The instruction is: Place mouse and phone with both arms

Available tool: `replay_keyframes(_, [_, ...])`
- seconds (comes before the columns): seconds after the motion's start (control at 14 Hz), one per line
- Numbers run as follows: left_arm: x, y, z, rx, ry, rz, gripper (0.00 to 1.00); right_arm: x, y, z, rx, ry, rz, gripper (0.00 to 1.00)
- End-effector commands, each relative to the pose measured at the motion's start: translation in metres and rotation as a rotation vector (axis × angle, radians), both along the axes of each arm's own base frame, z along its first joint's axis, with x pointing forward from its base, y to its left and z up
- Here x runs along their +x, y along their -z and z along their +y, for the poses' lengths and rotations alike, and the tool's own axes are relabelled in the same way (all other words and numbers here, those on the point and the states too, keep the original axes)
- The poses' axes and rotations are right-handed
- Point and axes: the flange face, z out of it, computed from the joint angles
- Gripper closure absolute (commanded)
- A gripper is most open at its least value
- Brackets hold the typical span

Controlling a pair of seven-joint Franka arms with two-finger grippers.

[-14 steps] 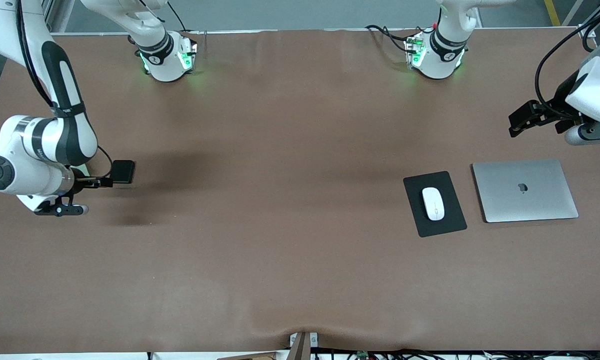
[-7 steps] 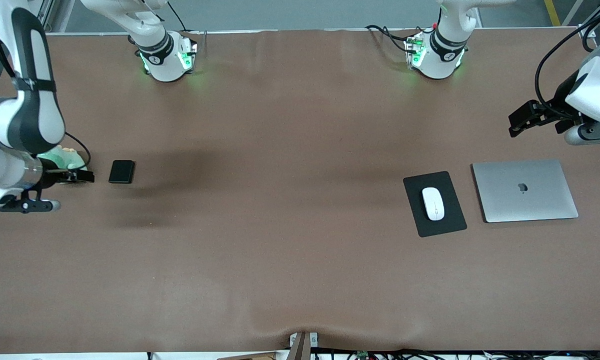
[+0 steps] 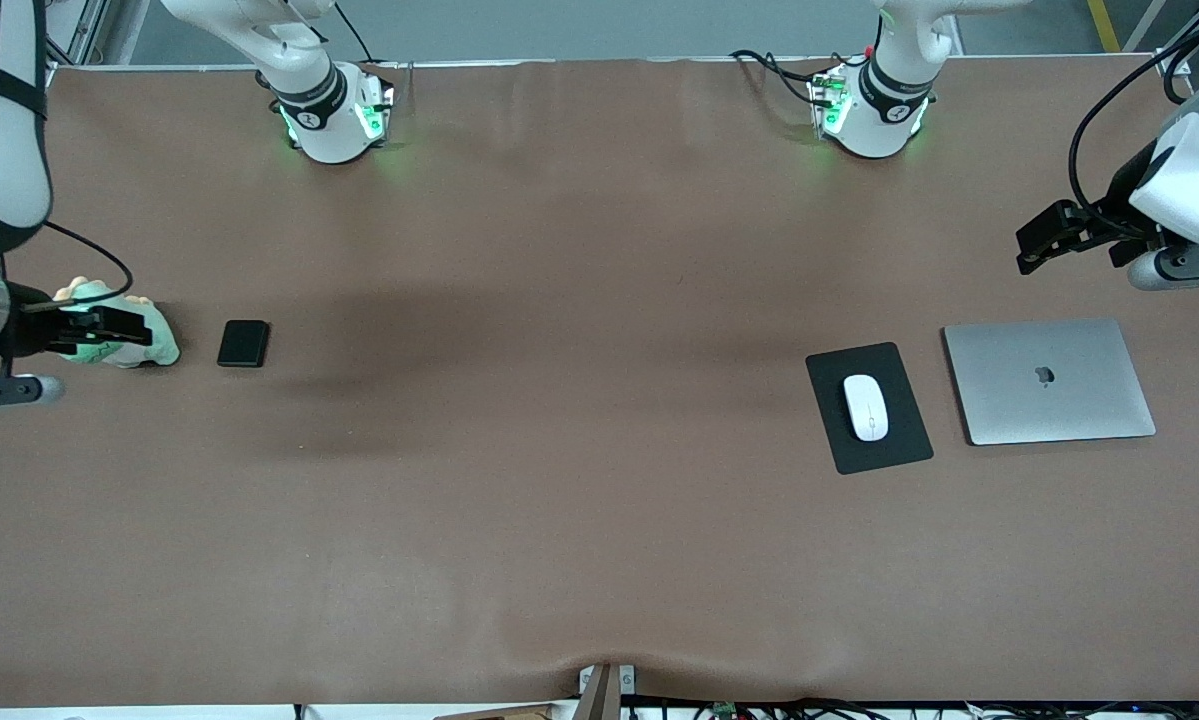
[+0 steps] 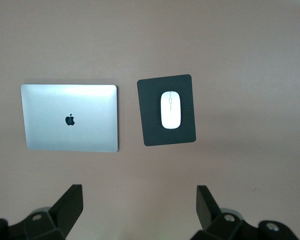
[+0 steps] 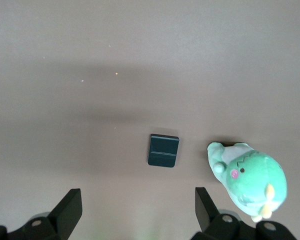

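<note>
The white mouse (image 3: 865,407) lies on a black mouse pad (image 3: 899,445) toward the left arm's end of the table. It also shows in the left wrist view (image 4: 170,109). The black phone (image 3: 244,343) lies flat on the table toward the right arm's end, also in the right wrist view (image 5: 163,150). My left gripper (image 3: 1044,240) is open and empty, up over the table's end near the laptop; its fingertips (image 4: 72,192) frame bare table. My right gripper (image 3: 109,325) is open and empty, over a green plush toy beside the phone; its own view (image 5: 138,202) shows it apart from the phone.
A shut silver laptop (image 3: 1049,380) lies beside the mouse pad, toward the left arm's end. A green plush toy (image 3: 144,345) sits beside the phone, toward the right arm's end, also in the right wrist view (image 5: 247,179). Brown cloth covers the table.
My right gripper has drawn back from the phone toward the right arm's end of the table, uncovering the plush toy. The phone has stayed in place. The left arm has not moved.
</note>
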Motion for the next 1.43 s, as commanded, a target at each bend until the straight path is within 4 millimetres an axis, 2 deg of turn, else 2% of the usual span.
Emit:
replay_keyframes(0.0, [-0.004,-0.004,0.002,-0.018,0.021,-0.007,0.00,0.007,-0.024,-0.008,0.009,-0.002,-0.009,0.00])
replay_keyframes(0.07, [-0.004,-0.005,0.002,-0.018,0.021,-0.009,0.00,0.004,-0.027,-0.008,0.019,-0.003,0.010,0.00])
replay_keyframes(0.29, [-0.004,-0.004,0.003,-0.017,0.023,-0.008,0.00,-0.005,-0.059,-0.006,0.024,-0.007,0.024,0.00])
replay_keyframes(0.43, [-0.001,-0.001,0.002,-0.018,0.023,-0.009,0.00,-0.018,-0.080,-0.003,0.042,-0.002,0.025,0.00])
replay_keyframes(0.57, [0.000,0.001,0.003,-0.016,0.023,-0.008,0.00,-0.038,-0.113,0.000,0.058,0.000,-0.012,0.00])
replay_keyframes(0.79, [0.001,0.001,0.001,-0.014,0.026,-0.014,0.00,-0.053,-0.134,0.005,0.059,-0.011,-0.050,0.00])
replay_keyframes(1.21, [0.001,0.002,-0.001,-0.014,0.031,-0.013,0.00,-0.077,-0.139,0.009,0.056,0.101,-0.050,0.00])
replay_keyframes(1.36, [0.001,0.000,-0.001,-0.014,0.031,-0.016,0.00,-0.090,-0.140,0.016,0.056,0.123,-0.059,0.00])
